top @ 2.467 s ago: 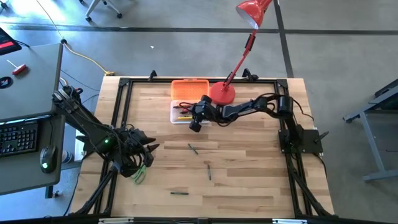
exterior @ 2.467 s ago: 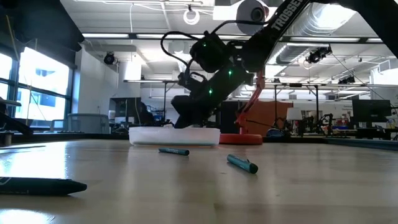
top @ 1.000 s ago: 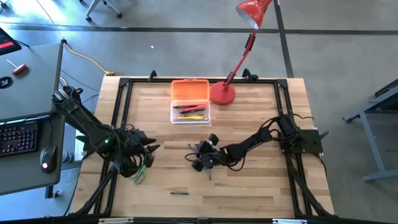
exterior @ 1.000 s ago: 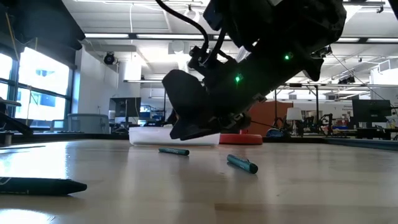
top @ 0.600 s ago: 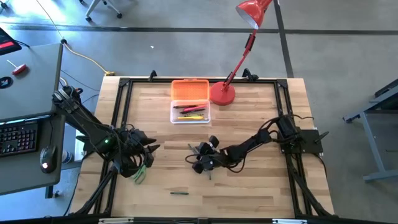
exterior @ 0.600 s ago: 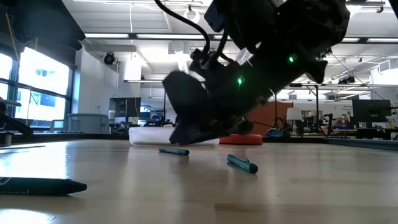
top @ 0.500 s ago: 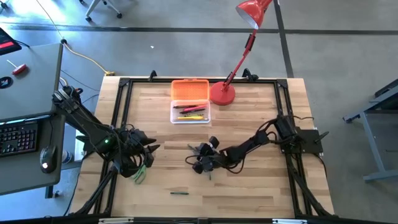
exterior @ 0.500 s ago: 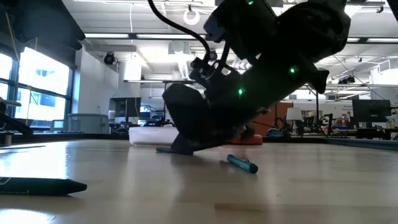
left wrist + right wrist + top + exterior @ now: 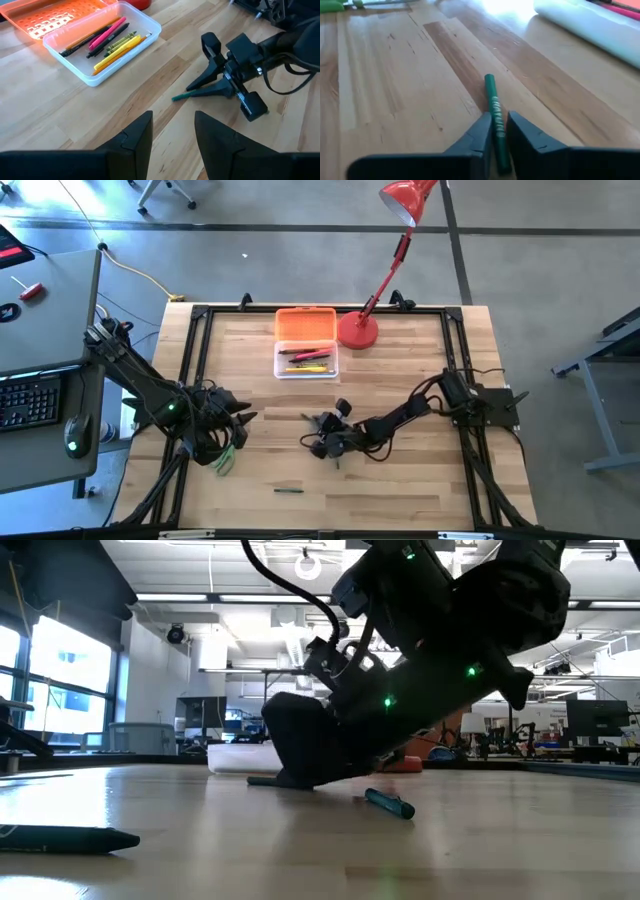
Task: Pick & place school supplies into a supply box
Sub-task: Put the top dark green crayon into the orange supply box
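My right gripper [image 9: 313, 428] reaches low over the table's middle, its tips down at the table [image 9: 290, 780], shut on a green marker [image 9: 492, 102]. The marker's free end [image 9: 179, 97] pokes out past the fingertips. The supply box [image 9: 282, 365] sits toward the far edge, its orange lid [image 9: 305, 323] open flat behind it, with pink, yellow and black pens [image 9: 107, 42] lying in the clear base. My left gripper [image 9: 172, 132] waits open at the left edge. A green item [image 9: 226, 461] lies beside it. My right gripper pinches the green marker near one end [image 9: 496, 127] between its two fingers [image 9: 481, 134]. The fingers come slanting low from the table's right and lie along the marker, which runs on ahead of them. The marker lies flat on the table.
A second green marker [image 9: 337, 457] lies just nearer than the right gripper [image 9: 390, 803]. A dark pen [image 9: 288, 490] lies toward the near edge. The red lamp's base [image 9: 357, 330] stands right of the box. A black frame [image 9: 195, 370] runs around the tabletop.
My right gripper has come down from just above the table until its tips rest at the green marker, and has shifted well toward the near edge. The marker has stayed where it lay. The left arm has kept still.
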